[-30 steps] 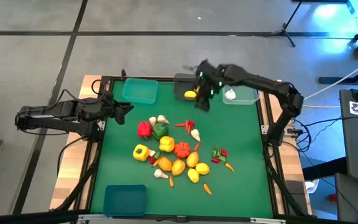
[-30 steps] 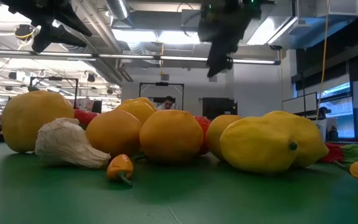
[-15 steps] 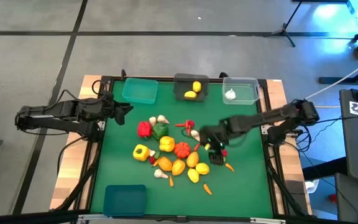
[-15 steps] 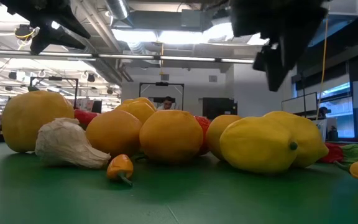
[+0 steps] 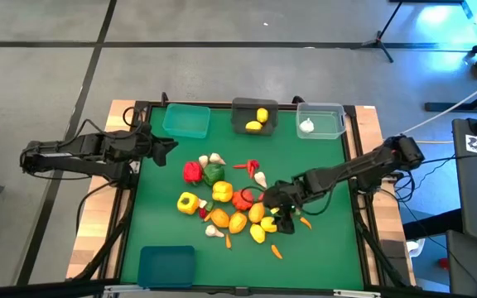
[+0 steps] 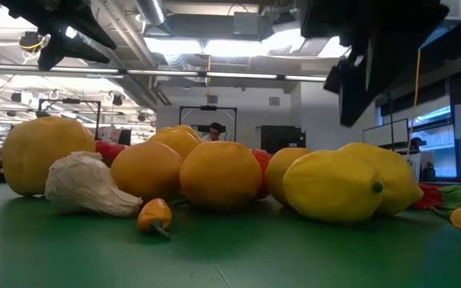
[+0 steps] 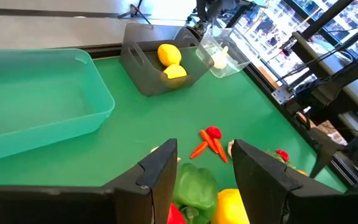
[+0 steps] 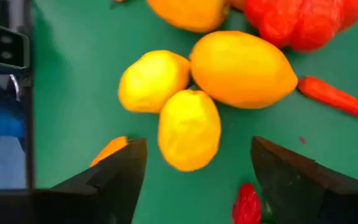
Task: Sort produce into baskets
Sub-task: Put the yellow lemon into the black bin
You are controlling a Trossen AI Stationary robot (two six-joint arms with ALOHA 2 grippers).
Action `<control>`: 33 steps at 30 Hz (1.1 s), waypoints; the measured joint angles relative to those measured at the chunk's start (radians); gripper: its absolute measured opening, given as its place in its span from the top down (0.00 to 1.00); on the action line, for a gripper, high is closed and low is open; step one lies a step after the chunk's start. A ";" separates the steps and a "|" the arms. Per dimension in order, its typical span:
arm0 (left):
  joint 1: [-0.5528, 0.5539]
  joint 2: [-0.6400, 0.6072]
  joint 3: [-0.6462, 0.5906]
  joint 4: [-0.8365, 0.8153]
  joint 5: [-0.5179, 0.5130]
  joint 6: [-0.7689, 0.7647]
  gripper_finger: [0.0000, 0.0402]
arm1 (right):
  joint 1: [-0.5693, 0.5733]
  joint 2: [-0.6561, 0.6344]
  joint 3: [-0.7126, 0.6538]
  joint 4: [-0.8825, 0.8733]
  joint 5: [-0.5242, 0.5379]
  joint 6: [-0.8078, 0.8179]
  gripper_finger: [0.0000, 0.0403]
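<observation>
The produce lies in a pile (image 5: pixel 226 203) in the middle of the green table. My right gripper (image 5: pixel 278 215) hangs open over the pile's right side. In the right wrist view (image 8: pixel 197 180) its fingers stand on either side of a yellow lemon (image 8: pixel 188 129) without touching it. My left gripper (image 5: pixel 162 145) waits open at the table's left edge, empty, and also shows in the left wrist view (image 7: pixel 207 177). The teal basket (image 5: pixel 186 121), the dark grey basket (image 5: pixel 243 112) with two lemons, and the clear basket (image 5: pixel 325 128) with one garlic stand along the far edge. The blue basket (image 5: pixel 166 265) stands near left.
Next to the lemon lie another lemon (image 8: pixel 153 81), a larger orange-yellow one (image 8: pixel 241 68), a red pepper (image 8: pixel 303 18), a carrot (image 8: pixel 334 96) and a red chilli (image 8: pixel 247 205). A green pepper (image 7: pixel 194 183) and red chillies (image 7: pixel 209 140) lie ahead of my left gripper.
My right gripper has gone from above the dark grey basket toward the table's near edge and down to the right side of the produce pile. A second lemon now shows in the dark grey basket, where the gripper was.
</observation>
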 joint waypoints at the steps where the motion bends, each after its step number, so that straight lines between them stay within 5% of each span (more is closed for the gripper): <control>1: 0.000 0.000 0.000 -0.001 0.003 0.000 0.63 | -0.001 0.014 0.000 0.018 -0.005 0.016 0.26; 8: 0.000 0.000 0.000 -0.045 0.036 0.001 0.63 | 0.029 0.067 0.000 0.102 -0.043 0.111 0.11; 14: 0.000 0.000 0.000 -0.054 0.040 0.018 0.62 | 0.077 0.097 0.000 0.117 0.065 0.128 0.10; 33: 0.000 0.000 0.000 -0.071 0.040 0.020 0.62 | 0.109 0.234 0.000 0.126 0.140 0.247 0.10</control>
